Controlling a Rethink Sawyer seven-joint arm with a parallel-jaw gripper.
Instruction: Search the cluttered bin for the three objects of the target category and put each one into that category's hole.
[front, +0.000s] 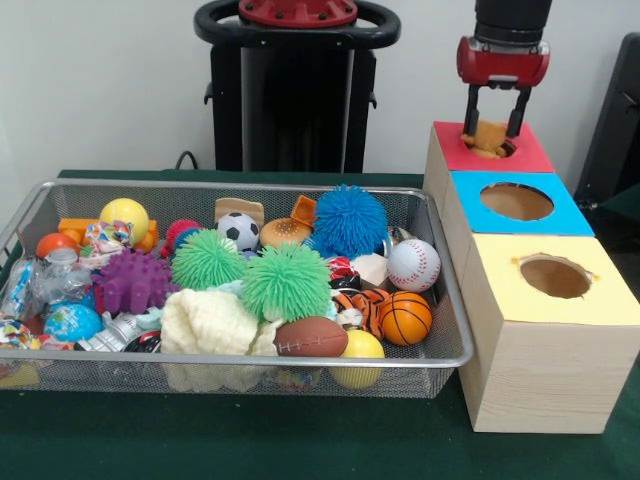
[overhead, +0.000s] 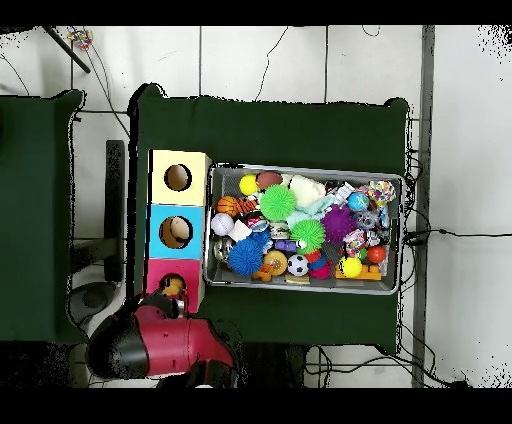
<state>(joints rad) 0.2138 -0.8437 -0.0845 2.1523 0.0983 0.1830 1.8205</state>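
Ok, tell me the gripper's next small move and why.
Probably lift clear, as the jaws are already open. The gripper is right over the red hole, its tips down in the opening on either side of a tan-brown plush, so the toy looks placed to drop in. After that, go back to the bin, where the tiger plush lies.

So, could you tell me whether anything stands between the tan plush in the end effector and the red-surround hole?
Nothing visible does. The tan plush sits between the end effector's open jaws, right at the mouth of the red-surround hole, already partly inside it.
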